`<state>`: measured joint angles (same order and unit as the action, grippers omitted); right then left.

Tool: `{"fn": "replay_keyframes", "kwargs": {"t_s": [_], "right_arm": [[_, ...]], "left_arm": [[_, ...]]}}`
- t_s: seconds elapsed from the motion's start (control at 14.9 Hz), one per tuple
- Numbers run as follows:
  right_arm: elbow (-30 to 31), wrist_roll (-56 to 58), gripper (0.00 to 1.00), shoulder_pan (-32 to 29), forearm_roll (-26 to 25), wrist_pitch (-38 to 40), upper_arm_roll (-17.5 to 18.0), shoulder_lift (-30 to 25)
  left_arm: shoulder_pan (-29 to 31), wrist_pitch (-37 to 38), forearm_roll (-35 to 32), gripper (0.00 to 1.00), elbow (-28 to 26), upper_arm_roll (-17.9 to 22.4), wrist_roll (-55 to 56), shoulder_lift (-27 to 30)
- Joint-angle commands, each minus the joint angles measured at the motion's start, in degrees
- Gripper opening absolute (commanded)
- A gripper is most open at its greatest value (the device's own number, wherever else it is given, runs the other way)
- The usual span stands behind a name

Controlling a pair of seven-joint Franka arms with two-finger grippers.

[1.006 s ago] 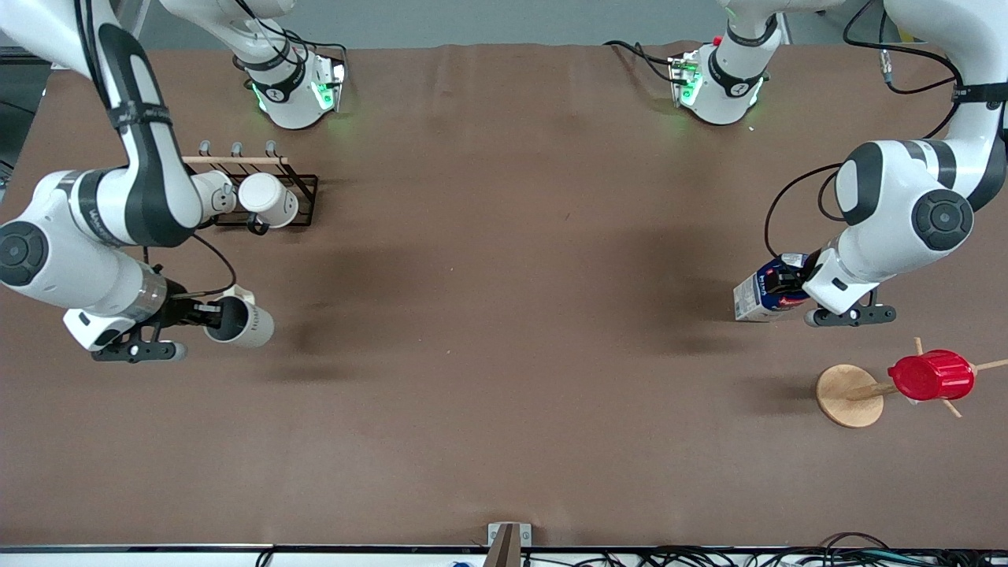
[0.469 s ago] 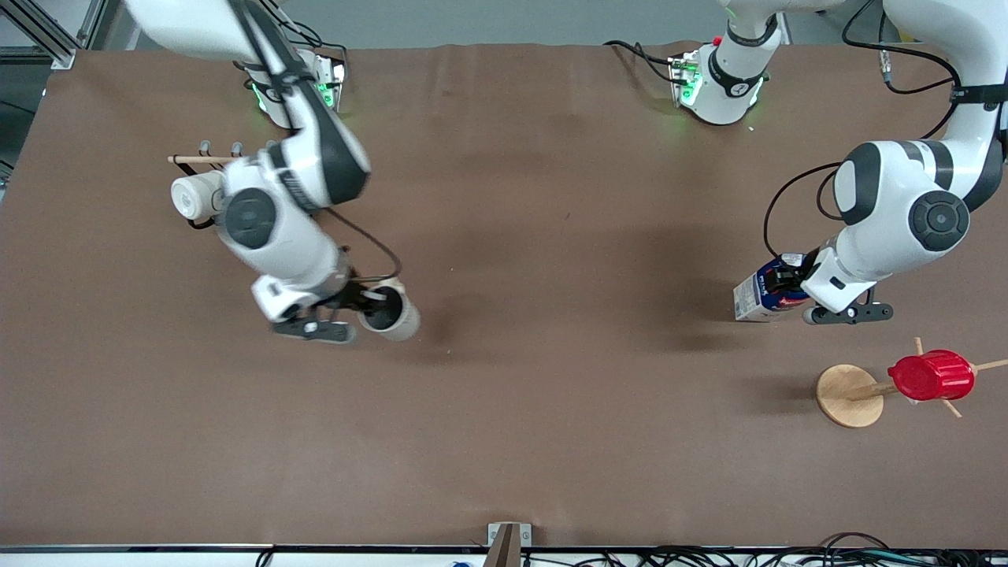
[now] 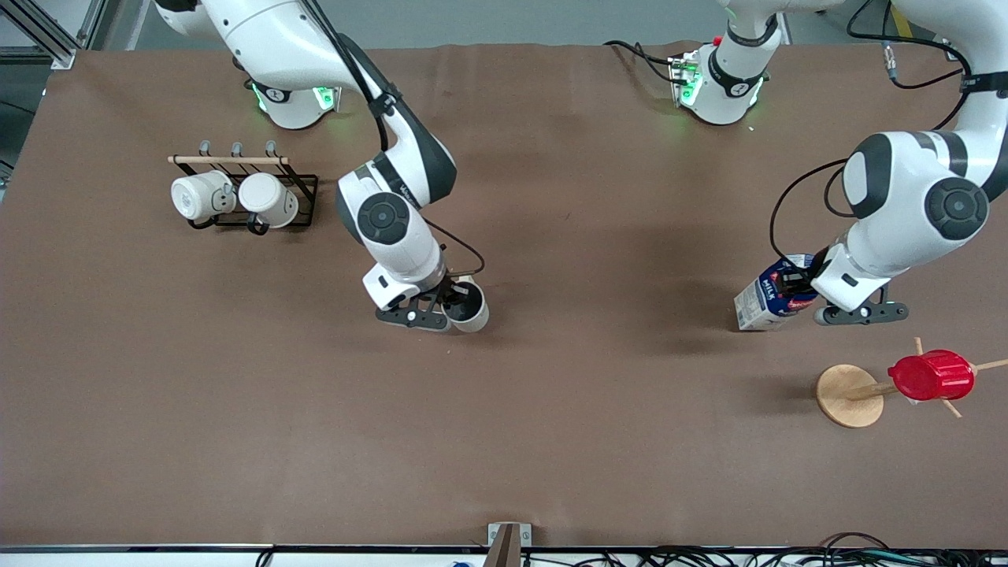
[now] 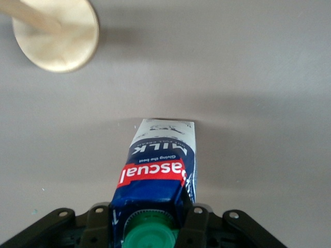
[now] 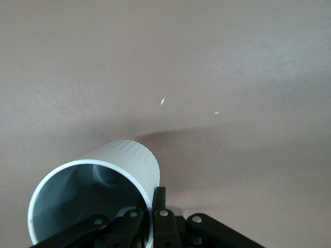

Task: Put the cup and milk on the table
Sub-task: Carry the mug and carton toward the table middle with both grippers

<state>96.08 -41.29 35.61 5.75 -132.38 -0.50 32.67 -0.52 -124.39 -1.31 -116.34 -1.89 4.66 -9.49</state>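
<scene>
The cream-beige cup [image 3: 468,307] hangs tilted in my right gripper [image 3: 454,302], low over the middle of the brown table [image 3: 551,441], its dark mouth up. In the right wrist view the gripper [image 5: 151,209] pinches the cup's [image 5: 103,181] rim, one finger inside and one outside. My left gripper [image 3: 797,287] is shut on the top of the blue and white milk carton [image 3: 762,300], held tilted low over the table toward the left arm's end. In the left wrist view the gripper [image 4: 148,219] clamps the milk [image 4: 161,163] beside its green cap.
A black wire rack [image 3: 303,197] with two white mugs [image 3: 232,198] stands toward the right arm's end. A wooden peg stand [image 3: 849,396] carrying a red ribbed cup [image 3: 931,376] stands nearer the front camera than the milk; its round base shows in the left wrist view [image 4: 57,33].
My right arm has swung the cup from the right arm's end of the table to over the middle. The left gripper and the milk have barely shifted.
</scene>
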Motion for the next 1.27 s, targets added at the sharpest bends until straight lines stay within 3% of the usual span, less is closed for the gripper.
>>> {"fn": "replay_keyframes", "kwargs": {"t_s": [0.0,0.27,0.54,0.6,0.67,0.74,0.8,0.94,1.21], "right_arm": [[-1.24,-0.99,0.01,2.27,-0.39,-0.33,-0.73,1.16],[-0.98,-1.08,0.05,3.33,-2.14,-1.74,-0.73,2.04],[-0.81,-0.99,0.12,3.68,-3.72,-2.18,-0.73,2.57],[-0.72,-0.99,0.18,3.68,-4.86,-2.18,-0.73,2.57],[-0.80,-1.08,0.39,3.59,-4.96,-2.10,-0.65,2.57],[-0.80,-1.16,0.76,3.33,-4.96,-2.01,-0.64,2.57],[-0.89,-1.25,1.00,3.07,-4.87,-1.66,-0.64,2.49],[-1.15,-0.38,1.00,1.84,-4.78,-0.70,-0.73,0.83],[-1.24,8.02,1.00,-6.13,-5.05,10.19,-1.00,-9.79]], "left_arm": [[-0.80,4.49,-1.33,0.15,4.87,-1.09,-0.27,0.79],[-2.55,6.88,-1.33,0.07,13.22,-5.39,-0.36,-2.02],[-10.54,12.32,-1.33,0.04,24.20,-6.37,3.84,-10.27],[-12.82,13.12,-1.24,0.04,26.67,-6.37,5.69,-12.29],[-15.45,13.47,-1.33,0.03,28.43,-6.37,7.88,-14.14],[-17.65,13.39,-1.24,0.03,29.15,-6.37,9.73,-15.29],[-19.50,13.39,-1.24,0.00,29.33,-6.37,11.06,-16.17],[-22.32,13.39,-0.89,0.00,30.90,-6.37,14.83,-18.36],[-29.61,13.48,-1.15,0.00,35.47,-5.94,23.00,-23.46]]}}
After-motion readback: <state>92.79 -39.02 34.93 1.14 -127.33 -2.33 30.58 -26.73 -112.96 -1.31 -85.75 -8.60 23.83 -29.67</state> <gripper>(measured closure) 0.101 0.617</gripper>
